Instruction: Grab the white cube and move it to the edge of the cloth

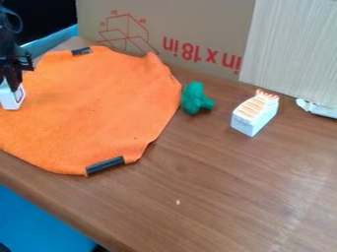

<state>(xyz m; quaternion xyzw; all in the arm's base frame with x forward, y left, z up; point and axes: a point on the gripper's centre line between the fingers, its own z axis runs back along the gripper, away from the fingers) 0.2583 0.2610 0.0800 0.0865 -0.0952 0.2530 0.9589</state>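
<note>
Over fuzzy orange cloth (99,108), a black claw (11,82) tight around a hard-edged white cube (11,98).

Black arm (7,47), dark curved cable (19,22)

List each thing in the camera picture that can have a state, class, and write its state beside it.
Gripper: hanging down at the cube.
White cube: at the gripper's lower end; lifted or resting, cannot tell.
Orange cloth: spread out, its outline uneven.
Green toy: resting on the table beside the cloth.
White block with orange ridges: resting, ridged side up.
Cardboard: standing upright.
</note>
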